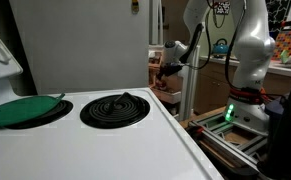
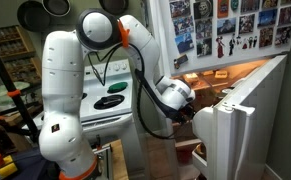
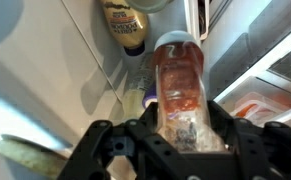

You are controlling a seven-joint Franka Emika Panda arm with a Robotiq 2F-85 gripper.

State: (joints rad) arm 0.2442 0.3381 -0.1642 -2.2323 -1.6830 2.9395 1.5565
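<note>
My gripper (image 3: 181, 132) has its jaws pressed against the two sides of a clear bottle (image 3: 178, 72) with reddish contents, which stands up between them, its pale cap pointing away from my wrist. Just past it sits a second bottle (image 3: 125, 24) with a brownish label, apart from mine. White fridge walls (image 3: 45, 70) lie around both. In an exterior view my gripper (image 2: 182, 101) reaches into the open fridge (image 2: 247, 115). Behind my arm stands a white stove (image 1: 95, 145) with a black coil burner (image 1: 115, 108) and a green lid (image 1: 21, 111).
</note>
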